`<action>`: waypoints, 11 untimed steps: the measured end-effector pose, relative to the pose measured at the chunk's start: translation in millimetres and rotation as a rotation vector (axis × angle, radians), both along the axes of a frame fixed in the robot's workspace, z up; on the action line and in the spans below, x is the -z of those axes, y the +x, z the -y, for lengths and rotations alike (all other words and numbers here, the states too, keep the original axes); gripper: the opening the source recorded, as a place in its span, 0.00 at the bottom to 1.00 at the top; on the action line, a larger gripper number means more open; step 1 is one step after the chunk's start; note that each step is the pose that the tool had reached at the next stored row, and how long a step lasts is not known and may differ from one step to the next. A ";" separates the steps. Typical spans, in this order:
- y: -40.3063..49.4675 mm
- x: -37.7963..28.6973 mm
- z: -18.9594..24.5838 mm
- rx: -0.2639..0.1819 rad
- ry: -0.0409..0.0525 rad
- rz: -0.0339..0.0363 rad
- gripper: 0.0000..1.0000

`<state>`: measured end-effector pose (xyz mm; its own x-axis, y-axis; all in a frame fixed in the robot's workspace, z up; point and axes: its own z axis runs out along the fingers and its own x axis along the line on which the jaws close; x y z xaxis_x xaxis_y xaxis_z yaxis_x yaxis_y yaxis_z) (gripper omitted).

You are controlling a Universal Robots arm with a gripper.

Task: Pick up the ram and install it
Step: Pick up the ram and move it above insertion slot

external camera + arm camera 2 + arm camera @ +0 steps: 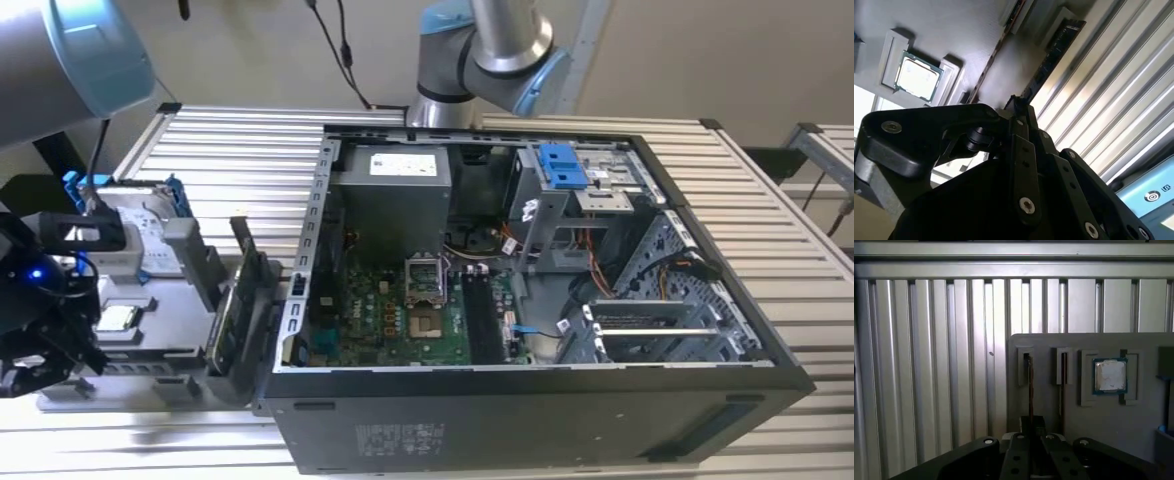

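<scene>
Ram (pixel 1030 385) stands on its thin edge in the outermost slot of a grey holder tray (pixel 1046 400), just inside the tray's border with the bare slats of the worktop (pixel 929 380). In the first wrist view it shows as a dark, narrow line running straight away from the hand (pixel 1031 425). The hand's black fingers are drawn narrow and pinch the ram's near end between their tips. The far end of the ram sits in the raised grey bracket of its slot. In the second wrist view the same stick shows its dark flat side, slanting away from the closed fingertips toward the tray's corner.

A second thin strip (pixel 1061 382) stands on edge in the neighbouring slot, parallel to the ram and apart from it. Beyond that, a square processor chip (pixel 1110 376) with a silver lid lies flat in its own recess.

In the exterior view the hand hangs low over the tray at the exterior view's left. An open computer case (pixel 534 425) lies on its side beside the tray, toward the exterior view's right, with its green motherboard (pixel 400 320) facing up. The arm (pixel 487 50) rises behind the case with grey and blue joints.
</scene>
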<state>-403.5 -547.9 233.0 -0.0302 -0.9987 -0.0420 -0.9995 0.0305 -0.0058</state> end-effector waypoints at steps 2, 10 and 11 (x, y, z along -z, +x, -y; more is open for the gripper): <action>0.0 -2.1 0.0 0.000 0.0000 0.0000 0.14; 0.0 -11.3 0.0 0.000 0.0001 0.0000 0.14; 0.0 -12.6 0.0 0.000 0.0001 0.0001 0.14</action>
<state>-403.5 -547.9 245.6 -0.0302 -0.9987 -0.0420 -0.9995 0.0305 -0.0059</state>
